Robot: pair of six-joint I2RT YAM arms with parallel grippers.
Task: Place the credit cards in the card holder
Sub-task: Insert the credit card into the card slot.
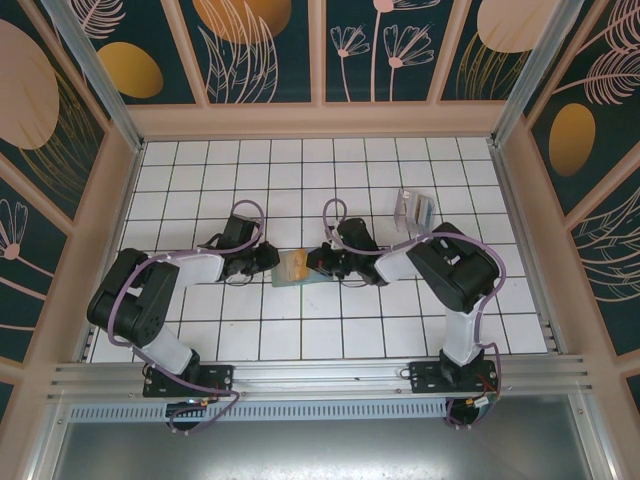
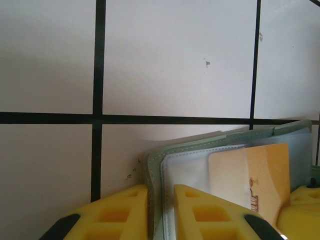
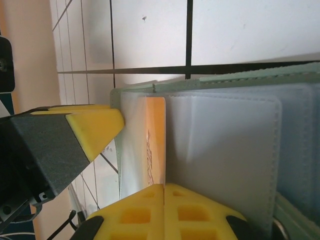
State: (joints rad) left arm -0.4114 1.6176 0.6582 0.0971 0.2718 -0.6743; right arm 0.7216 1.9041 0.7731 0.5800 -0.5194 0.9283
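Note:
The sage-green card holder lies open between both grippers at mid-table. My left gripper has its yellow fingers on either side of the holder's left edge, part open around the green cover and a clear sleeve. A tan-orange credit card sits partly inside a clear pocket, its right part exposed. My right gripper is shut, and its tips meet the near end of the card. I cannot tell whether the card is pinched between them. The left gripper's finger shows at the holder's far edge.
A small clear plastic stand with greyish contents stands on the white tiled floor behind the right arm. Wooden walls ring the tiled area. The right gripper's yellow finger shows at the card's right end.

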